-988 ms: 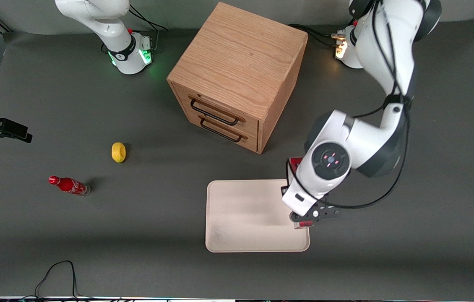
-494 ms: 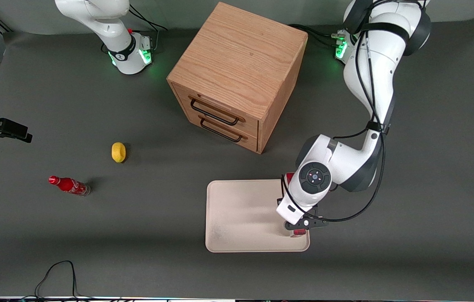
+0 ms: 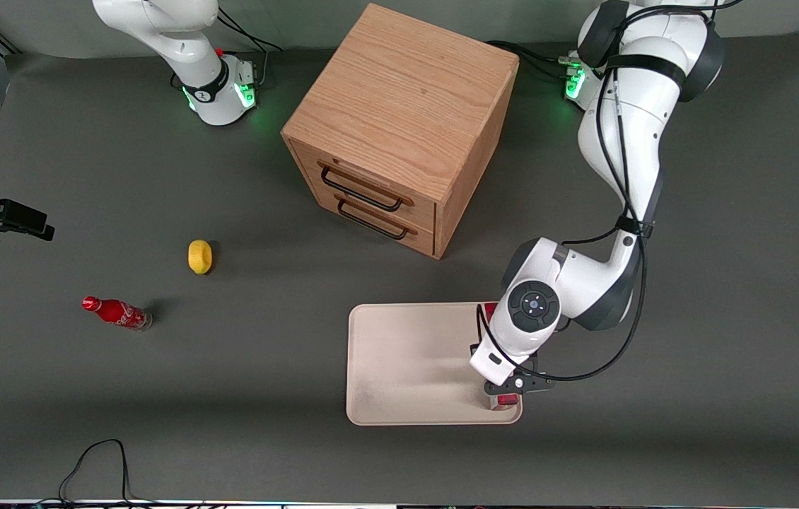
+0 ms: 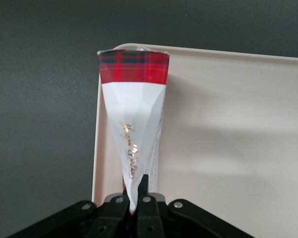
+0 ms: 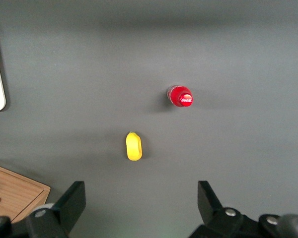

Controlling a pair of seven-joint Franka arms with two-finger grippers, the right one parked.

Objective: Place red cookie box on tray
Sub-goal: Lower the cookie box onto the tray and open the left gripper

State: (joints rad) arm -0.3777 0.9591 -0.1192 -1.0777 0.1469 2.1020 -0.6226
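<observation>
The red cookie box is a long thin carton with a white narrow side and a red tartan end, standing on edge. My gripper is shut on its narrow side. In the front view the gripper is low over the cream tray, at the tray's edge toward the working arm's end of the table. Only the red ends of the box show there past the wrist. The box runs along the rim of the tray; I cannot tell whether it touches the tray.
A wooden two-drawer cabinet stands farther from the front camera than the tray. A yellow lemon and a small red soda bottle lie toward the parked arm's end. A black cable loops near the front table edge.
The arm has come down and moved nearer to the front camera with the box in its grip, settling lower over the tray's edge.
</observation>
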